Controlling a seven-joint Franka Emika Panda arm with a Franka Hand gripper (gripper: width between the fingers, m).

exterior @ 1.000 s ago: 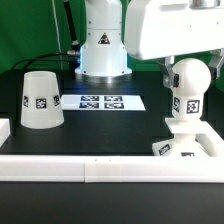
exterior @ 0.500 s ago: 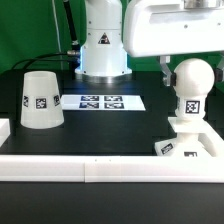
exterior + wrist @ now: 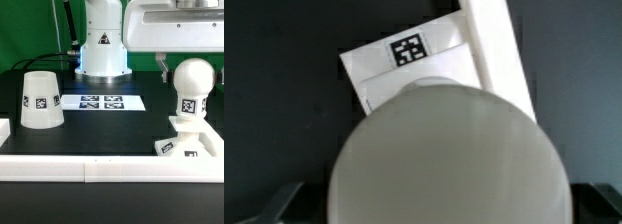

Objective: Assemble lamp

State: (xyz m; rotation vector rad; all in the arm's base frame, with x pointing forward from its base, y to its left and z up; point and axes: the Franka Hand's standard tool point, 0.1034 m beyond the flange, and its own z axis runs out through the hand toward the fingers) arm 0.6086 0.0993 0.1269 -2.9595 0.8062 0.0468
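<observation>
The lamp's bulb [image 3: 191,79] stands upright on its tagged stem [image 3: 186,106], set in the low white base [image 3: 196,142] at the exterior view's right. My gripper [image 3: 187,60] holds the bulb between its fingers. In the wrist view the bulb [image 3: 438,150] fills most of the picture, and the base [image 3: 402,60] with its tag lies beyond it. The dark fingers [image 3: 274,206] sit at the two corners, each pressed against the bulb. The cone shade [image 3: 40,100] stands wide end down on the table at the exterior view's left, far from the gripper.
The marker board [image 3: 100,101] lies flat in the middle, in front of the robot pedestal [image 3: 103,50]. A low white wall [image 3: 90,168] runs along the front edge. A white block [image 3: 5,128] sits at the far left edge.
The gripper is still at the same height. The jaws keep the same width. The bulb has turned with the gripper; base and shade have not moved.
</observation>
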